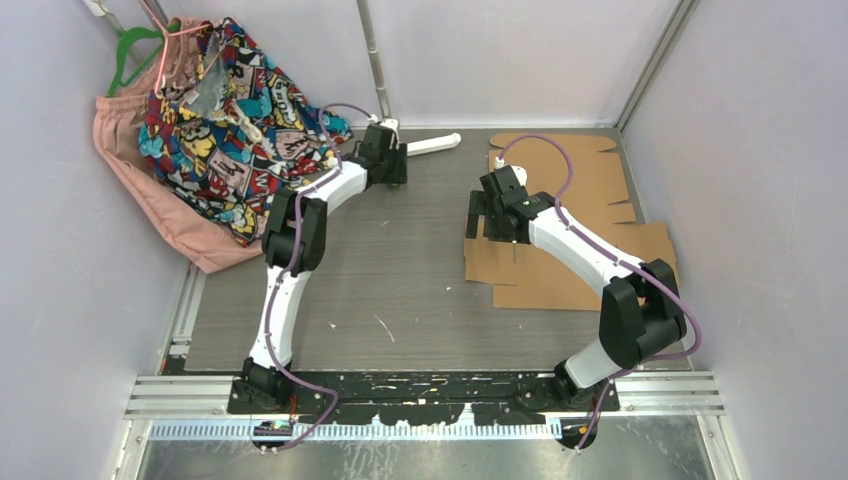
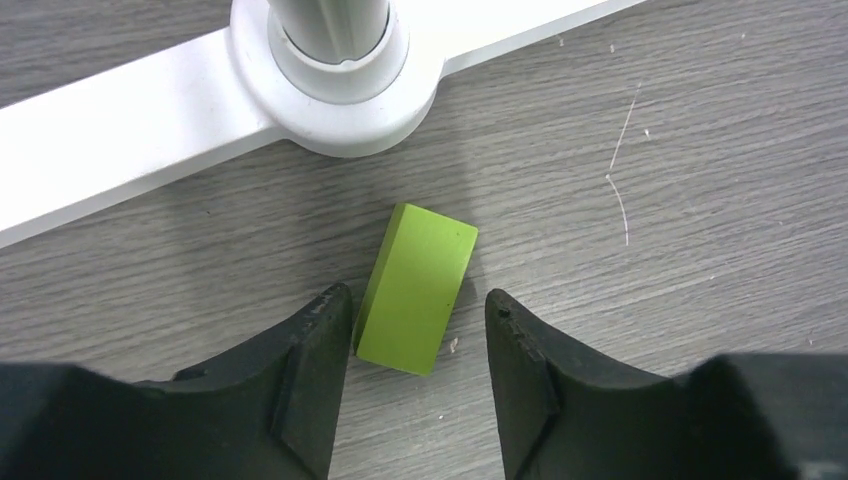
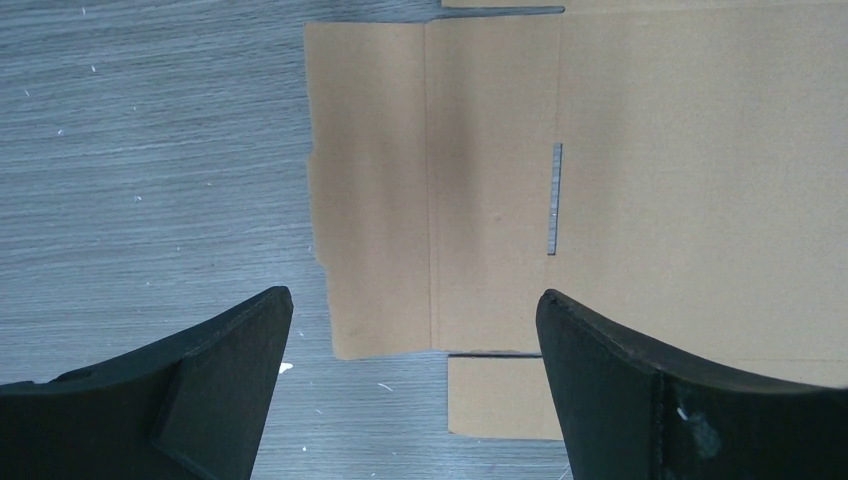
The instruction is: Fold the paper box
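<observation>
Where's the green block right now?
In the left wrist view, the green block lies on the table between the fingers of the left tool, just short of the white stand base.

On table [image 1: 400, 290]: paper box [image 1: 590, 215] flat at 2 o'clock; clothes pile [image 1: 215, 130] at 10; stand base [image 1: 432, 145] at 12, block [image 2: 417, 287] just before it, between fingers of left gripper [image 2: 418, 303].

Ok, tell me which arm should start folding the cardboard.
Right. The right gripper, open, hovers over an edge flap of the paper box; the left gripper is away from it, straddling a green block.
</observation>
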Tool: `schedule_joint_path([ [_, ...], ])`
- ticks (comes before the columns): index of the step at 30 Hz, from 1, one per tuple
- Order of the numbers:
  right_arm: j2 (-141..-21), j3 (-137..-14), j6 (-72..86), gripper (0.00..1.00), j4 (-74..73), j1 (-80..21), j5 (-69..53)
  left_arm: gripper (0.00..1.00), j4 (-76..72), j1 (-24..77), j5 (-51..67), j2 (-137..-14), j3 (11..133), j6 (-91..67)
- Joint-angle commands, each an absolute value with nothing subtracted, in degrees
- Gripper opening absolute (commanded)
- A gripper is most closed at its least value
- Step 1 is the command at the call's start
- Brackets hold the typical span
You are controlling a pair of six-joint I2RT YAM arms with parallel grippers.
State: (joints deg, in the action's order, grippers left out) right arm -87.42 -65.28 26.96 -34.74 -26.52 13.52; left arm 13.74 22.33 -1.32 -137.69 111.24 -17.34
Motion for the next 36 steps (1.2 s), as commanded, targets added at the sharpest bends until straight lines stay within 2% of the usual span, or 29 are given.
schedule_joint_path([
  [1, -87.1, -67.1, 27.5, 0.97, -33.1, -26.8, 12.5, 0.48, 13.7, 22.1, -1.5, -137.7, 113.4, -16.9],
  [6, -86.8, -67.2, 27.6, 0.96, -33.4, -26.8, 12.2, 0.24, 15.6, 22.1, -1.2, -137.1, 113.1, -17.0],
  [12, -85.8, -67.1, 28.5, 0.96, -33.9, -27.0, 11.6, 0.1, 16.7, 22.1, -5.0, -130.4, 103.6, -18.6],
  [23, -81.1, -65.7, 30.2, 0.95, -34.9, -29.2, 13.3, 0.1, 17.5, 19.6, -12.2, -101.7, 71.4, -21.7],
  [32, -78.1, -63.8, 31.5, 0.94, -34.7, -32.7, 14.3, 0.09, 21.6, 13.4, -13.2, -83.2, 52.4, -23.7],
  [36, -77.6, -62.6, 30.7, 0.94, -34.0, -33.1, 13.6, 0.18, 25.5, 11.9, -15.5, -76.9, 47.2, -24.3],
])
